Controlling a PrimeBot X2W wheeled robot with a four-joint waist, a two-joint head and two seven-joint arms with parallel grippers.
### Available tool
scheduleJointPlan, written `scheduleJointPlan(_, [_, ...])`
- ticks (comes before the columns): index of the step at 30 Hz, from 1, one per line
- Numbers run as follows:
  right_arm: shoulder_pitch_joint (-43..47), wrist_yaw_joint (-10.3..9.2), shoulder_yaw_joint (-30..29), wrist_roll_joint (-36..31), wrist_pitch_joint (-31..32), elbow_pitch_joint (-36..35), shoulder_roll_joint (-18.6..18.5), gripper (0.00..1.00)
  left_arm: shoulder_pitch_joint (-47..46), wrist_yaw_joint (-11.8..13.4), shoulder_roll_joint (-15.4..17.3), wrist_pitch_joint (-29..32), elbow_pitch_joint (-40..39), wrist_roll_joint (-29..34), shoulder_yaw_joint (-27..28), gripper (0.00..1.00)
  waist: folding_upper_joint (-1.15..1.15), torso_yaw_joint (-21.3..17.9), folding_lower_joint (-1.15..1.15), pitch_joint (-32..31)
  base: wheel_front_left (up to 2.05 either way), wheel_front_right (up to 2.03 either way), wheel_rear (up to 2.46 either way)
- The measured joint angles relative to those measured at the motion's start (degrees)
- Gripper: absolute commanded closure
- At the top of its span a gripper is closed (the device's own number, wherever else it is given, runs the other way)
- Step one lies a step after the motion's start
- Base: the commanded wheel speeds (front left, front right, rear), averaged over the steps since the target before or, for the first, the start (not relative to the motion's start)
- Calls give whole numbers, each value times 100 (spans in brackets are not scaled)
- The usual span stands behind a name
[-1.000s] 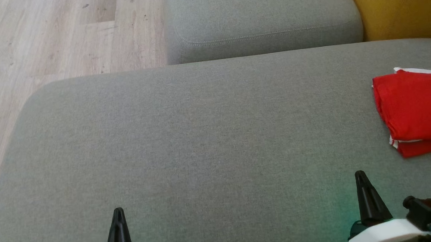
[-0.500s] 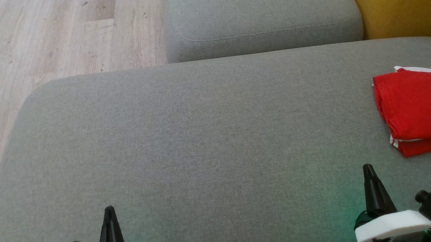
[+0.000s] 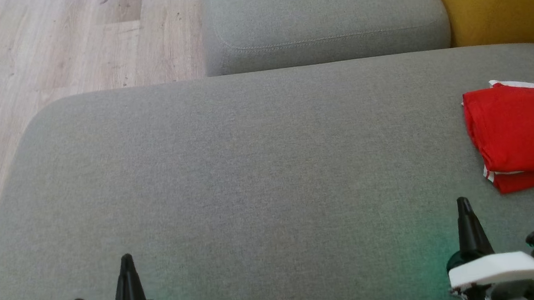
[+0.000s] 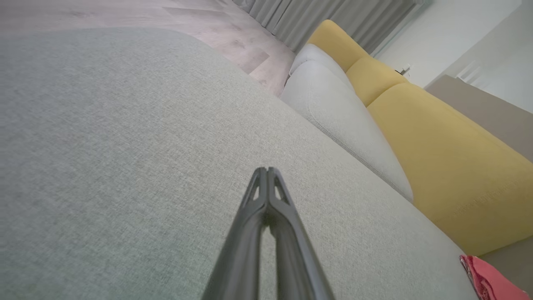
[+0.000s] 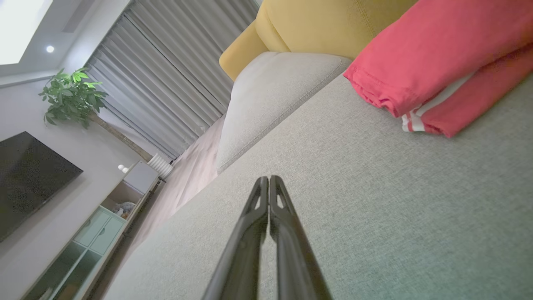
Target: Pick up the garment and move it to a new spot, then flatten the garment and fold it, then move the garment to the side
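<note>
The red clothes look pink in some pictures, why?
Head view: the garment is strong red, with a green glow on the cushion by the right hand. Right wrist view: it looks paler, pinkish. Left wrist view: pinkish too, cut off at the corner. Different cameras, likely.

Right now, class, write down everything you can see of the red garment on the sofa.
The garment is red, soft-looking cloth with white stripes at one edge. It is folded into a thick layered bundle, lying on the grey sofa seat at the robot's right, partly cut off by the head view's edge. In what shows, only the seat touches it; the right gripper, shut, is nearby but apart.
</note>
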Motion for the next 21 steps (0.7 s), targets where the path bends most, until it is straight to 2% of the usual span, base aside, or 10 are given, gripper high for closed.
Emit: scheduleJointPlan(21, [-192,0,-167,1393,310,13,-10,100,-227,-207,23,311,15,-1328,215,100,0,-5,0,53,0,0,0])
